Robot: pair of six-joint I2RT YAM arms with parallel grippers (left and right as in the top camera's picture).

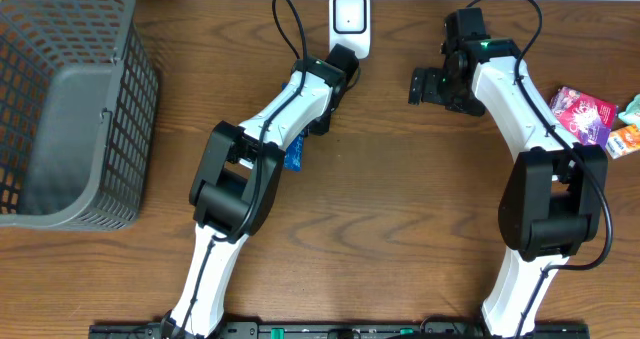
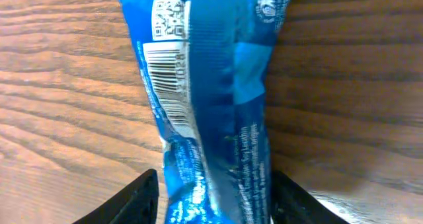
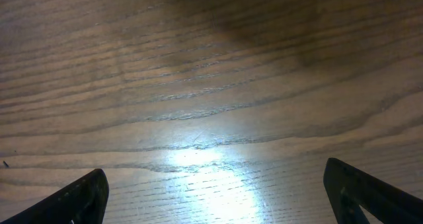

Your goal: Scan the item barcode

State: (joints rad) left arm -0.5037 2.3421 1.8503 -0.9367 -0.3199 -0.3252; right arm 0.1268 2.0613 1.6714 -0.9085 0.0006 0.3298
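While my left tool (image 2: pixel 215 201) grips one glossy blue packet (image 2: pixel 218 98), white barcode (image 2: pixel 165 78) showing, right tool (image 3: pixel 218 191) gapes wide; I count one white scanner (image 1: pixel 350 21), one grey basket (image 1: pixel 140 99).

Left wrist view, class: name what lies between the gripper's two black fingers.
A blue packet, barcode showing, lies between the fingers of the left gripper, seen in the left wrist view.

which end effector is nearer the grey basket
Left. The left end effector, gripping the blue packet, is right of the basket; the right end effector is farther right, open.
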